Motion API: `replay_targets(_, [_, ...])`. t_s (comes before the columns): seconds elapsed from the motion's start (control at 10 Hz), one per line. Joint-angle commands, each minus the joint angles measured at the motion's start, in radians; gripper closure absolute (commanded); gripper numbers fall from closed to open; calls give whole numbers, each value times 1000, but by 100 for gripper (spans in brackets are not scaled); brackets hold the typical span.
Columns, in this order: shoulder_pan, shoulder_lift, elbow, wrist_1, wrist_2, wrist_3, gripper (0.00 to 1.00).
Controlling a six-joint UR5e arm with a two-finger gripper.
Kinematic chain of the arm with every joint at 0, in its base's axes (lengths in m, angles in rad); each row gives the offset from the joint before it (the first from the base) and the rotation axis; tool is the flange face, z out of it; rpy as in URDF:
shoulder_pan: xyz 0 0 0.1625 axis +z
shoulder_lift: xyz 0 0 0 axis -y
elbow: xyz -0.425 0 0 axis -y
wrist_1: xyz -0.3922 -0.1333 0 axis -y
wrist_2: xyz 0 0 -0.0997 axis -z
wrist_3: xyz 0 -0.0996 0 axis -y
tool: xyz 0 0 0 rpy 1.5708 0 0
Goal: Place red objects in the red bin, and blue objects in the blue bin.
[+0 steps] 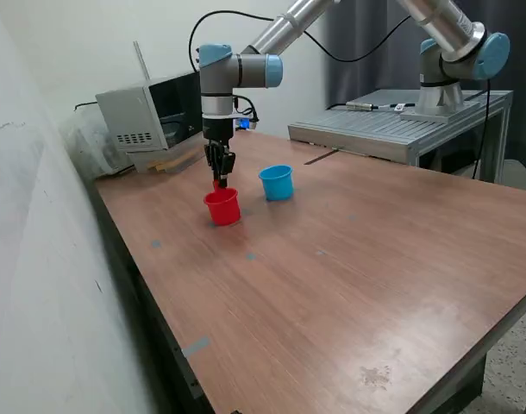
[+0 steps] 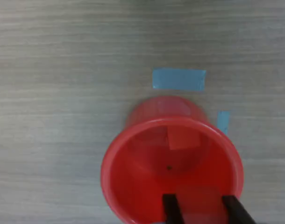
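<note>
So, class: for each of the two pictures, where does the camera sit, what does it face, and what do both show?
Exterior view: off the arm, above one table corner, looking down across it at the arm, gripper, red cup and blue cup.
Wrist view: on the wrist, looking straight down into the red cup; fingertips hold a red cube, another red cube lies inside.
Shared: red cup, gripper, held cube.

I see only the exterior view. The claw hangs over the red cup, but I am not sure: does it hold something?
Observer: Yes. The wrist view shows the claw gripping a red cube above the open red cup.
Operator: Is the cup empty inside?
Observer: No, another red cube lies on its bottom.
Operator: Is anything beside the cup?
Observer: Two pieces of blue tape lie next to it.
</note>
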Motion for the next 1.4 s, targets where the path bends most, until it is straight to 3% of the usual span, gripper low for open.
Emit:
replay_targets(0.0, [-1, -1, 6, 1, -1, 0, 0])
replay_targets(0.4, [1, -10, 6, 9, -15, 0, 0])
replay_targets(0.7, [39, -204, 179, 28, -26, 11, 0])
replay_targets(0.9, [100, -374, 300, 140, -30, 23, 0])
replay_targets(1.0, [129, -471, 355, 207, -42, 82, 0])
replay_targets(1.3, [231, -767, 417, 500, -73, 188, 0])
